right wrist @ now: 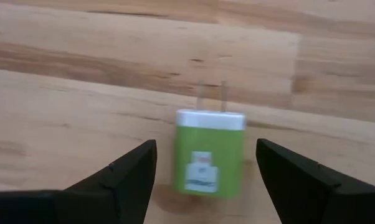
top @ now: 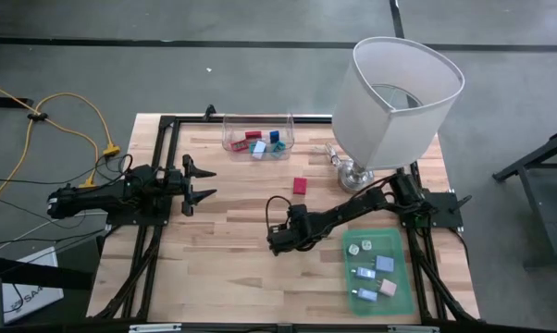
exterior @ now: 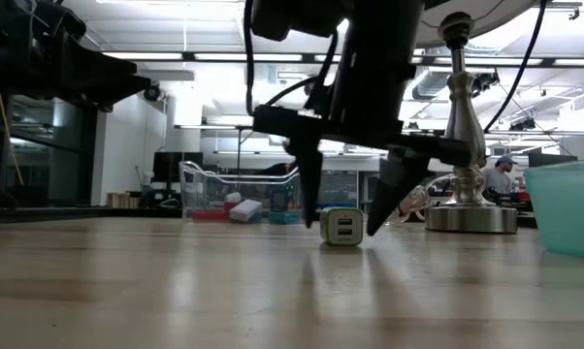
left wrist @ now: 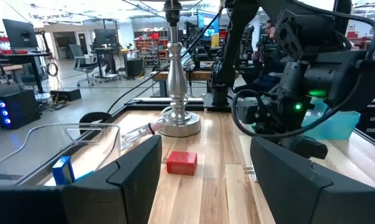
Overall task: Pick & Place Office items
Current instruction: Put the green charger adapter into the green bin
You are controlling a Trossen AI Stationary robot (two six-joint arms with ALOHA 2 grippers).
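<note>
A: Item 1, right gripper [top: 277, 239]. Where is it sitting?

B: Near the middle of the wooden surface [top: 232, 277], pointing down. The low view is showing its 2 fingers [exterior: 309, 184] standing apart, tips at the wood, straddling a small green charger [exterior: 342, 228]. Nothing is being gripped; gaps are showing on both sides.

A: Is the high view showing that charger?

B: No, the arm is covering it there. The right wrist view is giving the detail: green body, white cap, 2 metal prongs, lying flat between the open fingers.

A: Item 2, left gripper [top: 199, 182]?

B: Waiting at the left edge, raised above the surface, fingers apart and holding nothing.

A: Item 3, loose pieces?

B: 1 red block [top: 300, 185] is lying alone on the wood between the clear bin [top: 257, 121] and the right arm. The left wrist view is also catching it, near the lamp base [left wrist: 177, 124].

A: Item 4, containers?

B: The clear bin at the far edge is holding red, blue and light blue pieces [top: 263, 142]. The green tray [top: 399, 294] at the near right is holding several small pieces; the high view alone is showing its contents, the low view only its teal wall.

A: Item 5?

B: 1 white lamp shade [top: 395, 102], right of the bin.
</note>
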